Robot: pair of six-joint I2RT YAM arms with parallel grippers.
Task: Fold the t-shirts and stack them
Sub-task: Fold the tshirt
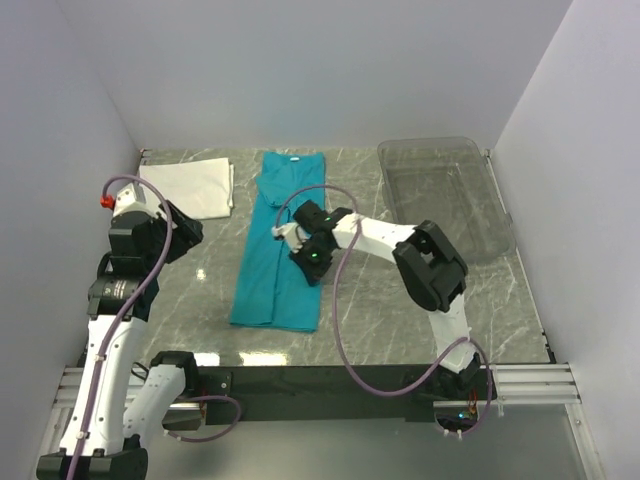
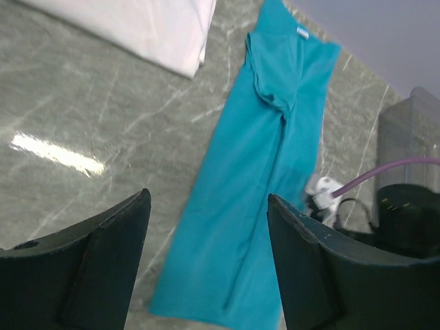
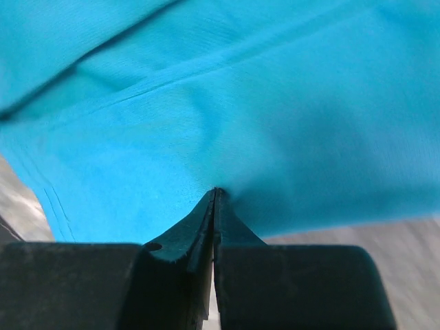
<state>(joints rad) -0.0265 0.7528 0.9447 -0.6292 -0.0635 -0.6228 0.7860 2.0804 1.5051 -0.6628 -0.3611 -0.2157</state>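
The teal-blue t-shirt (image 1: 262, 285) is laid along the middle of the marble-patterned surface (image 1: 385, 310). It is folded lengthwise into a long narrow strip, with its collar at the far end and its hem toward the arm bases. A small neck label (image 2: 302, 32) is seen at the collar. A loose fold of cloth is gathered just below the neck in the left wrist view.

The right tool (image 3: 214, 198) is seen with its jaws pressed together, and a pinch of the teal cloth is held at their tips, close to one edge of the shirt. The cloth is puckered slightly around the tips, and bare surface shows just beyond that edge. From above, the right arm is reached across from the right side to the shirt's middle.

The left tool (image 2: 207, 199) is held above the surface, left of the teal shirt, with its jaws spread wide and nothing between them.

The white t-shirt (image 1: 195, 185) is placed folded at the far left corner of the surface, well apart from the teal one. A clear plastic bin (image 1: 445, 150) is set at the far right.
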